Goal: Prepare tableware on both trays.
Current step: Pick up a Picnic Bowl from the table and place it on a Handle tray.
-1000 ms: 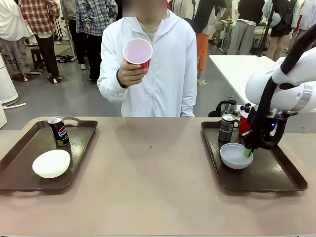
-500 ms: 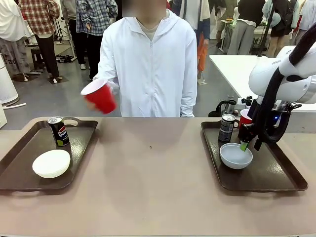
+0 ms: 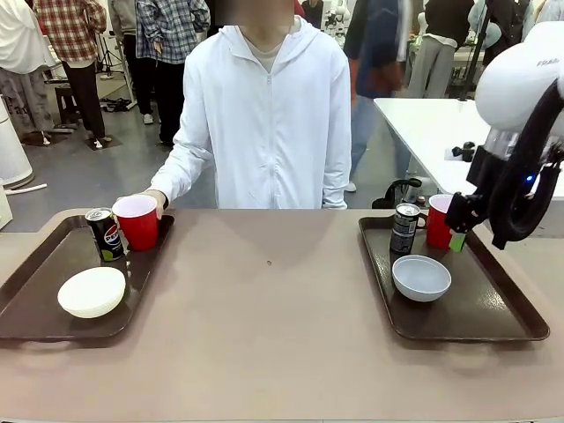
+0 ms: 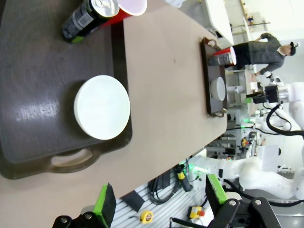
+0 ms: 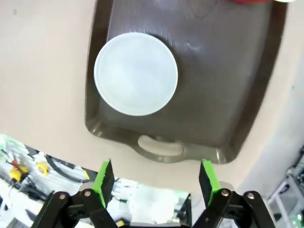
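I am watching from across the table (image 3: 282,352), and I am taking the right tray (image 3: 493,317) as my landmark. My right gripper (image 3: 471,229) is hanging above that tray's near end with nothing in it; through its wrist camera I am seeing its green pads (image 5: 103,178) standing wide apart over the tray's near handle. A bowl (image 3: 421,278) is sitting on the tray, toward its left side. A can (image 3: 405,228) is standing behind the bowl at the tray's far left corner, and a red cup (image 3: 439,221) is standing just to the right of the can.

Well to the left of that tray, the left tray (image 3: 53,308) is holding a second bowl (image 3: 92,292) near its front and a second can (image 3: 105,234) at its back. A person's hand (image 3: 155,199) is resting on the second cup (image 3: 137,222), upright beside that can.

My left gripper (image 4: 159,202) is spread open and empty, looking down over the left tray's near handle.
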Tool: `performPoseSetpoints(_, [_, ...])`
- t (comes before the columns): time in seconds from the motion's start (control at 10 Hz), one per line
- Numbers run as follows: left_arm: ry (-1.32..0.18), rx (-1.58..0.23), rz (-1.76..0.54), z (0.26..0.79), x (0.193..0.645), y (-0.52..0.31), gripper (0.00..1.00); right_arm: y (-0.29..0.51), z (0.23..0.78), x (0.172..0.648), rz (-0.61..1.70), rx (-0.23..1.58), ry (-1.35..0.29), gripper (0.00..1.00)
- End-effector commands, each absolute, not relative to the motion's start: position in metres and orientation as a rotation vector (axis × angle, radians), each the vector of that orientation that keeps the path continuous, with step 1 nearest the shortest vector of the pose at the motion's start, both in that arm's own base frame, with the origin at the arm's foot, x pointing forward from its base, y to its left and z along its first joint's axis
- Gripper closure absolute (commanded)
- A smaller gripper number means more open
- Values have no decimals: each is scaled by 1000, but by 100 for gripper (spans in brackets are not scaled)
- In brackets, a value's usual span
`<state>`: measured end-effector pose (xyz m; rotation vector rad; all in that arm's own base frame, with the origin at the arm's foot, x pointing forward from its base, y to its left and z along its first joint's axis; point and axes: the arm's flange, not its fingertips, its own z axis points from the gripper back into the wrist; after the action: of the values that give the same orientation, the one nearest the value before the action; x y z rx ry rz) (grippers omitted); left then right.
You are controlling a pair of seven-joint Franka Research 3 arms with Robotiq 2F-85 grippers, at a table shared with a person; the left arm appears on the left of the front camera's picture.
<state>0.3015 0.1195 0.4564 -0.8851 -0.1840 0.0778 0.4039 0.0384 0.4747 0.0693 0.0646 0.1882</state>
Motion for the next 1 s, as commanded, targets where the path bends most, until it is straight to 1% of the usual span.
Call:
performPoseSetpoints(0.0, [-197, -903, 74, 456, 300, 120, 0, 42, 487, 390, 112, 49, 34, 8])
performPoseSetpoints(0.1, [-197, -903, 74, 456, 300, 120, 0, 46, 494, 391, 59, 73, -23, 8])
performPoseSetpoints(0.2, [-197, -903, 74, 456, 300, 120, 0, 39, 489, 396, 161, 66, 44, 8])
performPoseSetpoints(0.6, [-197, -903, 74, 456, 300, 120, 0, 41, 494, 394, 136, 66, 32, 7])
performPoseSetpoints(0.8, [-197, -903, 74, 456, 300, 120, 0, -13, 531, 370, 114, 335, -61, 7])
performPoseSetpoints(0.9, [-197, -903, 74, 456, 300, 120, 0, -45, 540, 361, 66, 454, -88, 7])
